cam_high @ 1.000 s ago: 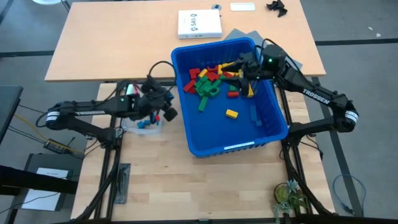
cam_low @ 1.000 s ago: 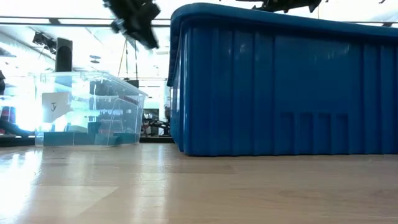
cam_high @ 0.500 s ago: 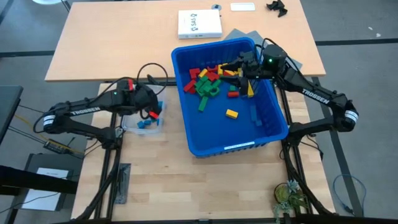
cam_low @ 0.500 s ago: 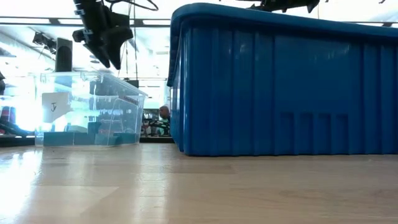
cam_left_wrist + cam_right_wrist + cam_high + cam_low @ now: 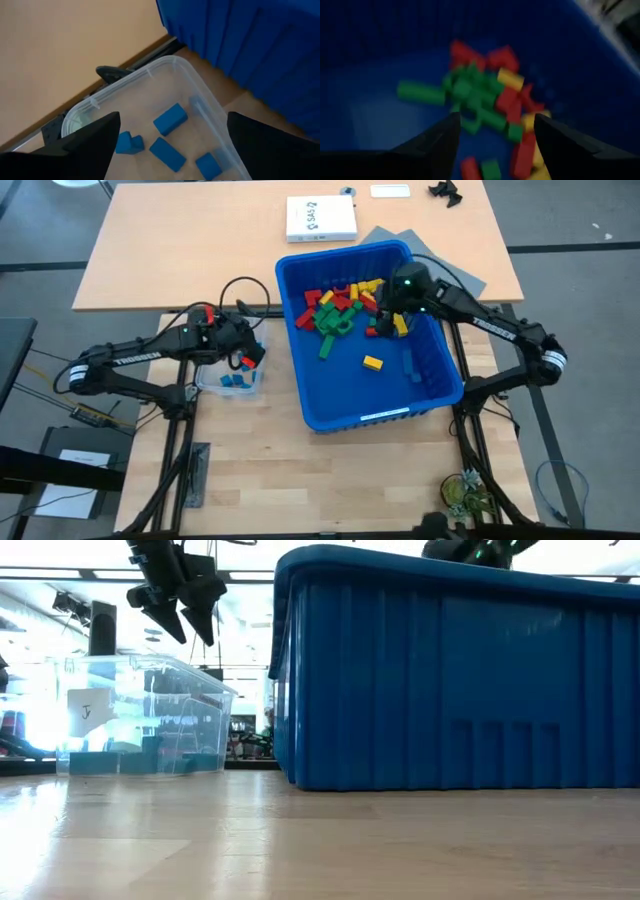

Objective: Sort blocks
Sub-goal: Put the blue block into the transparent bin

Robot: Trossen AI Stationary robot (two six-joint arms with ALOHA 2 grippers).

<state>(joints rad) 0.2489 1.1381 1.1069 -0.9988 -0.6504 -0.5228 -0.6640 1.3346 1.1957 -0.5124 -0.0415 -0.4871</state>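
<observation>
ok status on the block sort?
Left gripper open above clear tub, blue blocks inside. Right gripper open over mixed blocks in blue bin. Nothing blocking.

The space straight above the clear tub (image 5: 228, 377) is taken up by the left gripper (image 5: 182, 623) — its fingers spread. Passage toward the blocks (image 5: 340, 308) is barred by the blue bin (image 5: 330, 405) wall — entry is left only from above.

High cam: overhead, straight down on the desk (image 5: 250, 450), both arms. Low cam: desk level, close, facing the blue bin (image 5: 450, 680) wall and clear tub (image 5: 140, 715). L wrist cam: close above tub. R wrist cam: inside bin, over blocks (image 5: 485, 100).
</observation>
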